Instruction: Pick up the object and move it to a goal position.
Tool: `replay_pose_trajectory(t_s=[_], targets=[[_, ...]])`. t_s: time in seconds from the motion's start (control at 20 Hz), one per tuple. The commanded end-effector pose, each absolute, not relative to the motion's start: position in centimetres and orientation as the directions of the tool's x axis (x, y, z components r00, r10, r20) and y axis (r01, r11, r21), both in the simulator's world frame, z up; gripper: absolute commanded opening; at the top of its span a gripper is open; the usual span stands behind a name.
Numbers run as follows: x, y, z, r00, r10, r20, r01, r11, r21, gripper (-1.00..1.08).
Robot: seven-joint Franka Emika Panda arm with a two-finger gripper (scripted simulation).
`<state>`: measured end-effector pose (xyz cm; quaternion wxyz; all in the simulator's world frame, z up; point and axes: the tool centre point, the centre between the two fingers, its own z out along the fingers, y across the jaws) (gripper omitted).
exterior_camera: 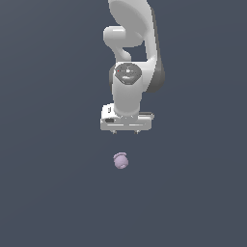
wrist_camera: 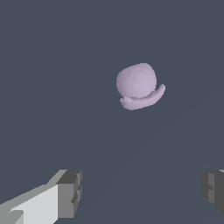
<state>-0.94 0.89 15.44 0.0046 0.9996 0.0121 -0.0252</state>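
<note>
My gripper hangs with its fingers spread wide and nothing between them. The object, a small pale lilac lump with a short rim on one side, lies on the counter below my gripper and apart from it. In the wrist view the object sits well ahead of the gap between my fingers, not centred in it.

That offset is my main worry. If I drop straight down from here, I judge the fingers would land beside the lump and close on nothing, or one tip would clip it and roll it away. The rounded body gives little flat surface to press on, so an off-centre squeeze could squirt it out sideways. The rim could also catch one finger and tilt the lump as I close. I see no marker for the goal, so I cannot tell where the carry must end.
</note>
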Motion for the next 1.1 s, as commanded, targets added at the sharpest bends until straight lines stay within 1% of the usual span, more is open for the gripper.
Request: replay_pose_trajectory(t_s=[0.0,0.4,0.7,1.05], targets=[[-0.9,0.9,15.4,0.998,0.024,-0.05,0.024,-1.0,0.009,1.0],[-0.8,1.2,15.9,0.998,0.059,-0.032,0.061,-0.998,0.035,1.0],[-0.7,1.2,15.9,0.998,0.062,-0.031,0.063,-0.997,0.035,1.0],[0.6,1.0,15.0,0.994,0.103,-0.028,0.103,-0.994,0.031,1.0]])
